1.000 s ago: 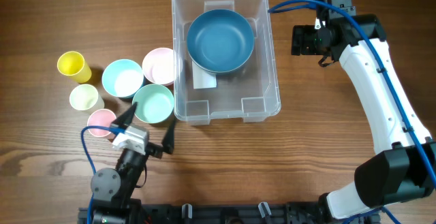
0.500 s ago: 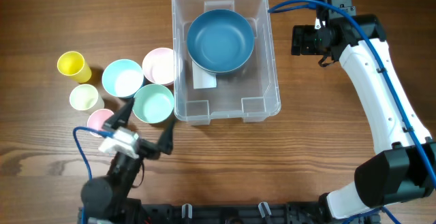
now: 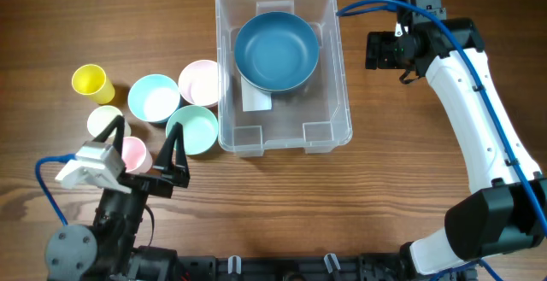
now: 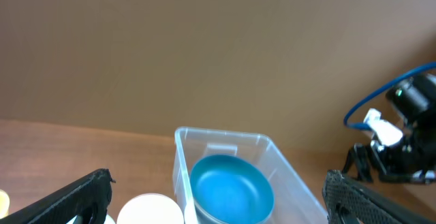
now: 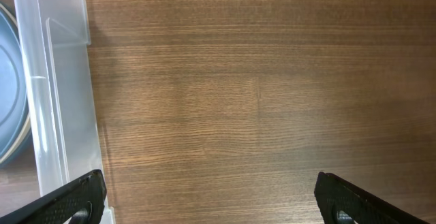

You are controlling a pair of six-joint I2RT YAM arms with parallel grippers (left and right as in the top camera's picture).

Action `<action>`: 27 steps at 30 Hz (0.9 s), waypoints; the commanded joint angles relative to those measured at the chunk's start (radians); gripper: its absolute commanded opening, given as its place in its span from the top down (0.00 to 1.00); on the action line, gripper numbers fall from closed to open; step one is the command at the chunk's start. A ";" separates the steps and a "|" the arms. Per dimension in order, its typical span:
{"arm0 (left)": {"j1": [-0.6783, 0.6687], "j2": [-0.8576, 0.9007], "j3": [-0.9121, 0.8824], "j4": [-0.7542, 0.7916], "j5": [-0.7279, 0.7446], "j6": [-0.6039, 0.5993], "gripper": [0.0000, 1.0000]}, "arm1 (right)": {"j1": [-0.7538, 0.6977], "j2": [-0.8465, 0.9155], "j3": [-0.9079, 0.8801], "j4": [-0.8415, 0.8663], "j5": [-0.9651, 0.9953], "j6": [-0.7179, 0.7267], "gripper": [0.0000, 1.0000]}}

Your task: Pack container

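1. Starting with the desk point(image 3: 402, 187): carrying everything, and lying bare to the right of the container.
2. Finding the container point(image 3: 342, 102) at the far middle of the desk, upright and open on top. Already holding the blue bowl point(image 3: 276, 50) in its far half, leaving the near half free.
3. Hanging the right arm point(image 3: 474, 102) off to the container's right, well apart from every loose piece. Showing the right jaws spread wide over bare wood in the wrist view, gripping nothing.
4. Bringing the left arm point(image 3: 111, 204) up high at the near left. Holding the left jaws wide open and empty, well above the pink cup point(image 3: 134, 153) and the green bowl point(image 3: 193, 131).
5. Judging the step in hand as reaching for the next piece, probably the pink cup as the nearest. Doing it well likely means:
   - setting one finger inside the rim and one outside
   - closing firmly
   - lifting straight up before swinging over the container's thick rim
   - aiming to nest it in the blue bowl or set it in the free near half
6. Watching the crowding: the green bowl sits close against the container wall, touching or not being impossible to tell. The pink bowl point(image 3: 199, 82) and light blue bowl point(image 3: 154, 97) sit just beside it, risking a nudge from a stray finger.
7. Minding the smallest things: the pink cup well below the fingers, the cream cup point(image 3: 104, 120) just beyond, and the yellow cup point(image 3: 90, 81) farther off. Any of these could tip easily if clipped.
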 commanded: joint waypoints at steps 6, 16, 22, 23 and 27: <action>0.007 0.037 0.006 -0.126 -0.296 -0.272 0.00 | 0.000 -0.022 0.005 0.003 0.017 -0.006 0.00; 0.008 0.215 0.007 -0.482 -0.541 -0.705 0.00 | 0.000 -0.022 0.005 0.003 0.017 -0.006 0.00; 0.043 0.331 0.051 -0.560 -0.528 -0.700 0.00 | 0.000 -0.022 0.005 0.003 0.017 -0.006 0.00; 0.061 0.343 0.072 -0.569 -0.518 -0.685 0.00 | 0.000 -0.022 0.005 0.003 0.017 -0.006 0.00; 0.196 0.400 0.205 -0.575 -0.332 -0.488 0.00 | 0.000 -0.022 0.005 0.003 0.017 -0.006 0.00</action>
